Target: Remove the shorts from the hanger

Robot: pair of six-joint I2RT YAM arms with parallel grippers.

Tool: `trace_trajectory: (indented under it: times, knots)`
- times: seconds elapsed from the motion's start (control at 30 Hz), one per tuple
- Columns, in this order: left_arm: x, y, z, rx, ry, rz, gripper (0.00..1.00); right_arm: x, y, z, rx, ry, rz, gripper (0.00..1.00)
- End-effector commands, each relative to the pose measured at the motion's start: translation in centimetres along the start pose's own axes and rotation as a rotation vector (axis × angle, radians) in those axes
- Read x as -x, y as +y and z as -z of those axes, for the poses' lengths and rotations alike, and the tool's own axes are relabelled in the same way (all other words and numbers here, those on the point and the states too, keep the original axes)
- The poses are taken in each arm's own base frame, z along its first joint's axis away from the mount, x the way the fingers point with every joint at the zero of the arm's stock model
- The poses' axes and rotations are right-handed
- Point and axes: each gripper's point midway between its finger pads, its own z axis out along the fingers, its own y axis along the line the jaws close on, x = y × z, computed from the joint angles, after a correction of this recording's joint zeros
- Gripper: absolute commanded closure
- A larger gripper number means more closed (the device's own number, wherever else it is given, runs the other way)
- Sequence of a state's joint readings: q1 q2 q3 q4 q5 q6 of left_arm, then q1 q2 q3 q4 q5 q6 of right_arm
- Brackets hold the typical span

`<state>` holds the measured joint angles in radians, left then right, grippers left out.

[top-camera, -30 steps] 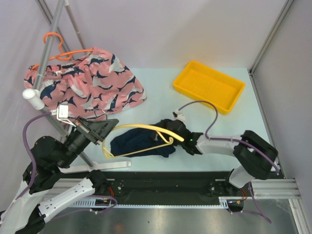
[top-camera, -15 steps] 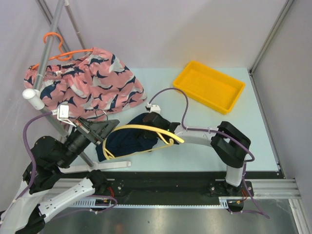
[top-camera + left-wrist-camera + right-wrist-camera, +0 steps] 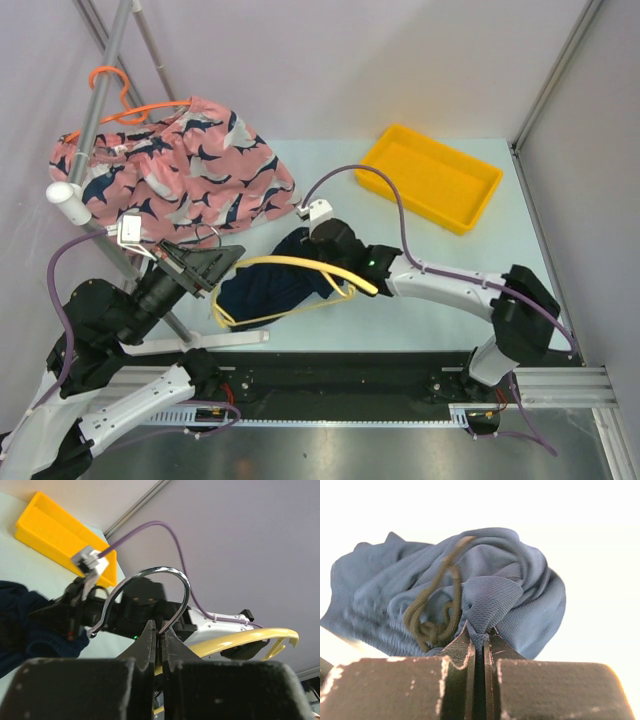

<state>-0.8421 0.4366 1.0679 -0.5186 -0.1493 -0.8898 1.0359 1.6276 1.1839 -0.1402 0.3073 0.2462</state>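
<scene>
The navy shorts [image 3: 262,288] lie bunched on the table, beneath a yellow hanger [image 3: 300,264]. My right gripper [image 3: 312,258] is shut on a fold of their fabric [image 3: 487,597], beside the olive drawstring [image 3: 432,617]. My left gripper [image 3: 232,254] is shut on the hanger's metal hook [image 3: 150,577], holding it at the shorts' left side. The pink shark-print shorts [image 3: 180,175] hang on an orange hanger [image 3: 125,110] on the rack at the back left, away from both grippers.
A yellow tray [image 3: 430,175] sits at the back right of the pale table. The rack's grey pole [image 3: 100,100] and white base [image 3: 215,340] stand at the left, close to my left arm. Purple cables loop over the right arm.
My right gripper went from open at the hanger's right end to shut on the navy shorts. It rose with a fold of the fabric, and the shorts bunched up under it. The left gripper stayed put.
</scene>
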Motion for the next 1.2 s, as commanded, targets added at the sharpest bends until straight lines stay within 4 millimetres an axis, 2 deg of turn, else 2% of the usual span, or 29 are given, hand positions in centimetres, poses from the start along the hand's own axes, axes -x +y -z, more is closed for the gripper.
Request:
trace_trajectory:
  times: [0.0,0.07,0.1,0.2,0.23,0.3,0.33,0.43,0.53,0.63,0.7,0.77,0.8,0.87,0.9,1.0,1.03,1.1,1.13,1.17]
  knots:
    - [1.9,-2.5,0.7,-0.08,-0.055,0.032,1.0,5.7,-7.2,3.4,-0.235,-0.165,0.103,1.0]
    - [2.1,-2.6,0.9,-0.087,-0.063,0.033,1.0,7.5,-9.9,4.6,-0.293,-0.229,0.065,1.0]
    - [2.2,-2.6,0.9,-0.087,-0.065,0.031,1.0,9.1,-12.4,6.0,-0.339,-0.28,0.02,1.0]
    - [2.6,-2.8,1.3,-0.096,-0.083,0.021,1.0,12.6,-16.4,8.8,-0.397,-0.426,-0.079,1.0]
    - [2.7,-2.8,1.4,-0.097,-0.088,0.02,1.0,14.6,-18.9,11.2,-0.446,-0.515,-0.126,1.0]
    - [2.9,-2.7,1.6,-0.096,-0.101,0.016,0.99,16.6,-21.2,14.0,-0.501,-0.617,-0.169,1.0]
    - [3.0,-2.7,1.6,-0.095,-0.107,0.012,1.0,18.5,-22.9,16.8,-0.552,-0.718,-0.198,1.0]
    - [3.2,-2.6,1.6,-0.088,-0.111,0.006,1.0,21.1,-25.4,21.1,-0.644,-0.887,-0.247,1.0]
    - [3.0,-2.4,1.3,-0.078,-0.102,-0.002,1.0,22.8,-28.2,25.2,-0.767,-1.03,-0.274,1.0]
    - [2.6,-2.3,0.8,-0.072,-0.085,-0.005,1.0,23.5,-30.5,27.1,-0.864,-1.105,-0.283,1.0]
    - [2.3,-2.3,0.6,-0.073,-0.075,-0.005,1.0,23.5,-32.2,27.1,-0.913,-1.109,-0.283,1.0]
    - [2.0,-2.3,0.2,-0.071,-0.06,-0.006,1.0,24.0,-33.1,27.3,-0.929,-1.134,-0.284,1.0]
    - [1.8,-2.2,0.1,-0.07,-0.055,-0.007,1.0,23.7,-34.2,26.5,-0.951,-1.12,-0.283,1.0]
    - [1.6,-2.1,-0.3,-0.063,-0.044,-0.009,1.0,24.0,-35.2,26.1,-0.958,-1.123,-0.286,1.0]
    - [1.5,-2.1,-0.5,-0.062,-0.041,-0.009,1.0,23.6,-36.3,24.6,-0.975,-1.092,-0.281,0.99]
    - [1.2,-2.2,-0.9,-0.062,-0.024,-0.011,1.0,23.3,-37.8,22.3,-0.978,-1.059,-0.272,0.99]
    - [1.2,-2.3,-1.0,-0.062,-0.021,-0.011,1.0,22.3,-38.8,20.2,-0.987,-1.008,-0.27,0.99]
    - [0.9,-2.2,-1.3,-0.057,-0.011,-0.01,1.0,21.8,-39.5,18.5,-0.991,-0.977,-0.274,0.99]
    - [0.9,-2.2,-1.3,-0.057,-0.008,-0.006,1.0,20.9,-40.2,16.5,-0.995,-0.933,-0.27,0.99]
    - [0.8,-2.1,-1.3,-0.056,-0.005,-0.005,1.0,20.6,-40.4,15.5,-0.99,-0.915,-0.277,0.98]
